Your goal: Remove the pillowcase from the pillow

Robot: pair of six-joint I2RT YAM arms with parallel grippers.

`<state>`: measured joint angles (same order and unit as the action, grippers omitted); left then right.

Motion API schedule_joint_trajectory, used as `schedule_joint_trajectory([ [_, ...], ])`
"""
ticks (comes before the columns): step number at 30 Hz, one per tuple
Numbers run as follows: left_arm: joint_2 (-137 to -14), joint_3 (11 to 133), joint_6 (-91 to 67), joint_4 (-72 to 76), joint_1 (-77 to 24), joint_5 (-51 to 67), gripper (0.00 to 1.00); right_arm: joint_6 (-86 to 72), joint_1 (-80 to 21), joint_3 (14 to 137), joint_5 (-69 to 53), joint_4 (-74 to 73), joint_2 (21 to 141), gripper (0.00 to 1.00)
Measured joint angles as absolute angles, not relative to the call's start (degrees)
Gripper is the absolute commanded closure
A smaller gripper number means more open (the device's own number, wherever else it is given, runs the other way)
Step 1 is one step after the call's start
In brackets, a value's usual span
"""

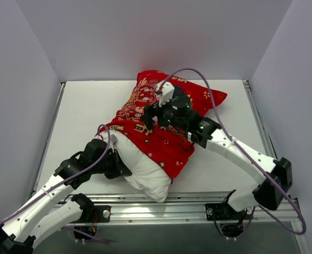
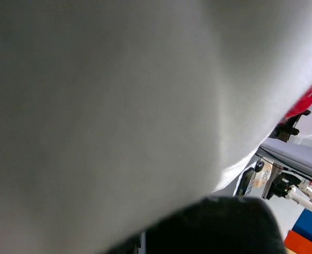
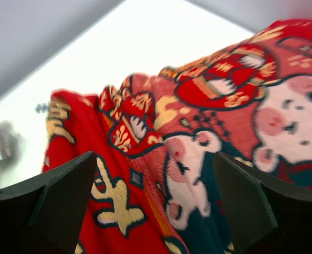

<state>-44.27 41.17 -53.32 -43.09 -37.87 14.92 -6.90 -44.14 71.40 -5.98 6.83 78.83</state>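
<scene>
- My right hand [image 3: 153,159], fingers apart, is over the pillowcase [image 1: 166,143].
- My left hand [image 1: 117,161] is against the pillow [image 1: 145,172], at its bare near end; white cloth hides whether it's clamped.

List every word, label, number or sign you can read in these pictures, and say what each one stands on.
Nothing can be read for certain.
Gold characters on the bright red printed fabric pillowcase: creased and blurred, unreadable.
Marks on the small pale tag on dark hardware, in the left wrist view: too small and blurred to read.
No text shows on the plain white stuffed pillow.
</scene>
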Motion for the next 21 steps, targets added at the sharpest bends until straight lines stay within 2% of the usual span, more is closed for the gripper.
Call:
schedule_joint_trajectory([
  [5, -43.9, 41.2, -53.1, -43.3, -37.9, 13.5, 0.98, 0.2, -49.3, 72.9, -3.8, 4.0, 87.9, 0.11],
  [7, -43.9, 41.3, -52.7, -44.0, -37.9, 12.8, 0.98, 1.8, -50.3, 72.9, -2.9, 3.7, 89.6, 0.17],
  [8, -44.0, 41.4, -52.5, -44.4, -37.9, 12.5, 0.98, 2.3, -50.4, 72.9, -2.7, 3.7, 89.8, 0.34],
  [9, -44.1, 41.6, -52.3, -44.6, -37.9, 12.3, 0.98, 2.9, -50.4, 72.9, -2.2, 3.9, 89.8, 0.46],
  [10, -44.2, 42.0, -52.1, -44.9, -37.9, 12.1, 0.98, 3.2, -50.4, 72.9, -1.3, 4.1, 89.7, 0.72],
  [12, -44.4, 43.0, -51.6, -45.1, -37.9, 11.5, 0.98, 3.6, -50.4, 72.9, 1.2, 4.5, 89.7, 0.99],
  [17, -44.0, 45.6, -50.5, -45.8, -37.9, 9.8, 0.98, 1.0, -48.5, 72.9, 10.0, 5.4, 91.0, 1.00],
  [21, -42.9, 48.6, -49.8, -46.5, -37.9, 8.1, 0.98, -3.8, -43.1, 72.9, 15.4, 6.5, 91.8, 1.00],
])
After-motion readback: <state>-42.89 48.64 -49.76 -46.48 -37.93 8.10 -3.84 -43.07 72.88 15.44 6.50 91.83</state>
